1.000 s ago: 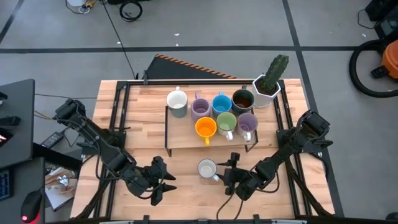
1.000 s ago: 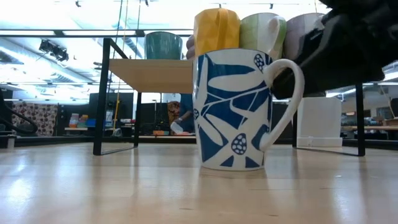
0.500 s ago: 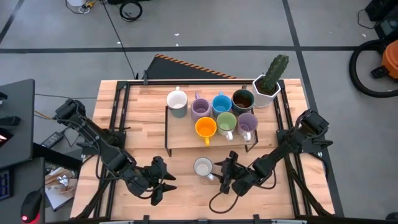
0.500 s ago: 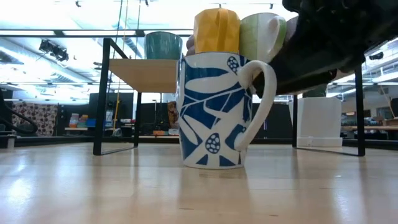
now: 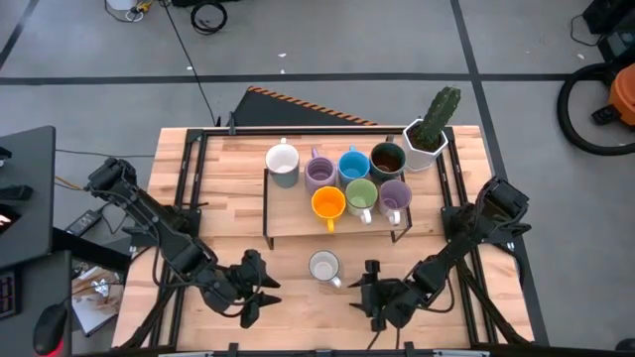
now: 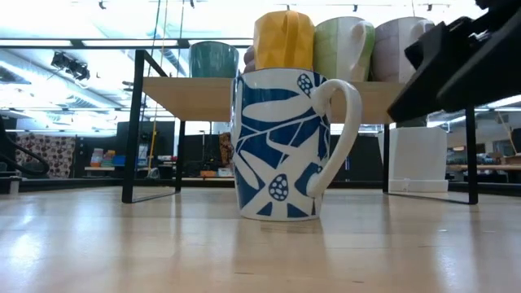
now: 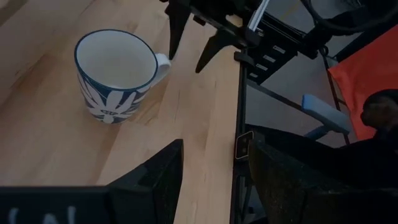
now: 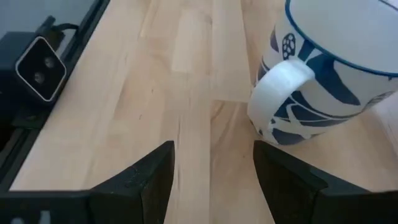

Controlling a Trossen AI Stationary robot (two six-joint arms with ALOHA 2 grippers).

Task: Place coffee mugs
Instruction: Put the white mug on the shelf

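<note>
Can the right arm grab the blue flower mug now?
Probably yes. The right gripper sits just beside the mug with jaws open, not touching it. The mug's handle faces it, and only bare table lies between them.

Both arms are showing matte black, jointed links with dark cables trailing along them. Each is ending in a black two-fingered pincer, left pincer point(image 5: 262, 290) and right pincer point(image 5: 365, 288), with slim tapered fingers.

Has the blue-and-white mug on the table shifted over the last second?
Yes. The blue-and-white mug slid toward the left arm's side: in the low view it moved left toward the shelf's left leg, and it has stood put since the right gripper backed off.
</note>
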